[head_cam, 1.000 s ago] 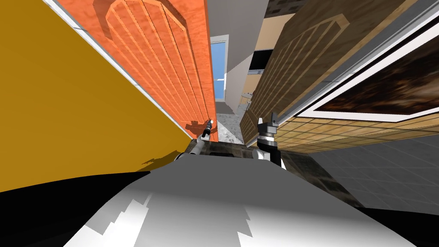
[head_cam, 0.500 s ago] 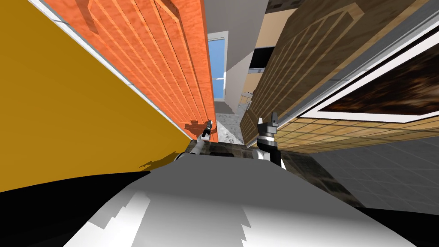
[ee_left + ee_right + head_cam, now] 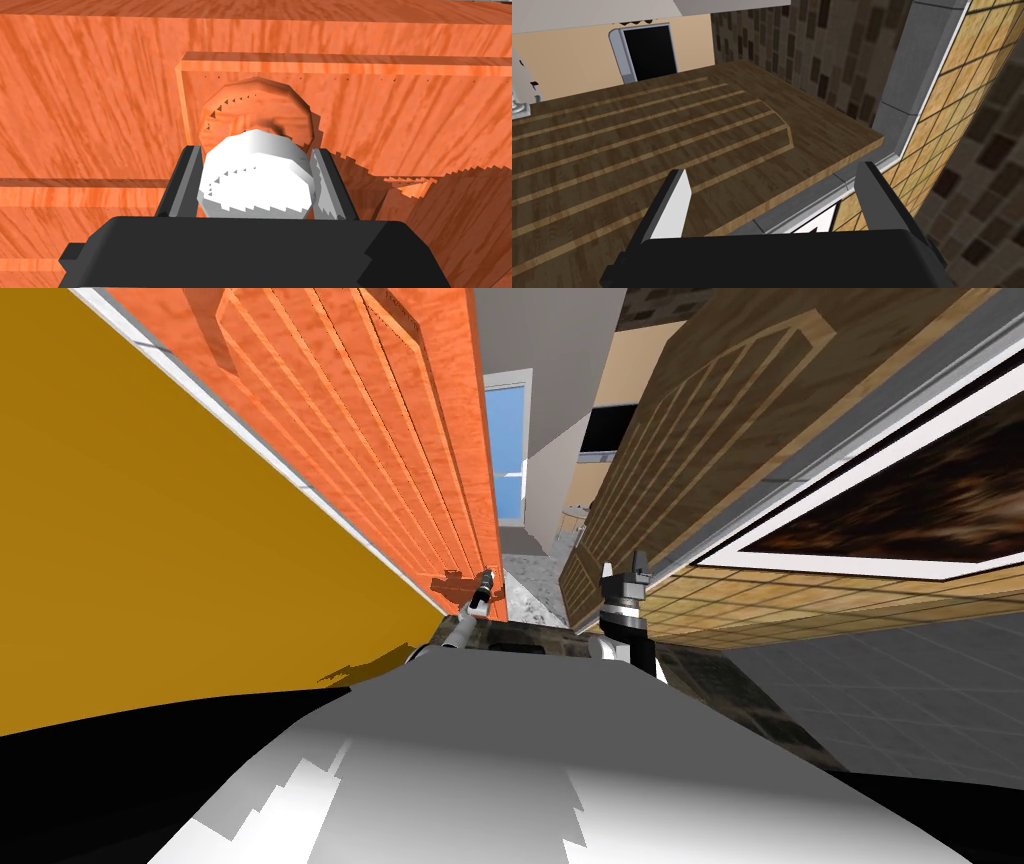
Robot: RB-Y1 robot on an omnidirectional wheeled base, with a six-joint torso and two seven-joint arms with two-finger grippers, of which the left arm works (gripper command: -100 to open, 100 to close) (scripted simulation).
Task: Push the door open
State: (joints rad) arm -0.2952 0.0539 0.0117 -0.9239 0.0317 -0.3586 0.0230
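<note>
Orange door point(image 3: 400, 438), panelled, stands on the robot's left beside a yellow wall point(image 3: 150, 538), with its free edge straight ahead. The left gripper point(image 3: 256, 152) clamps the door's white knob point(image 3: 257, 175), fingers pressing both sides. The right gripper point(image 3: 772, 169), fingers spread and empty, hangs near a brown door point(image 3: 662, 135) opposite.
</note>
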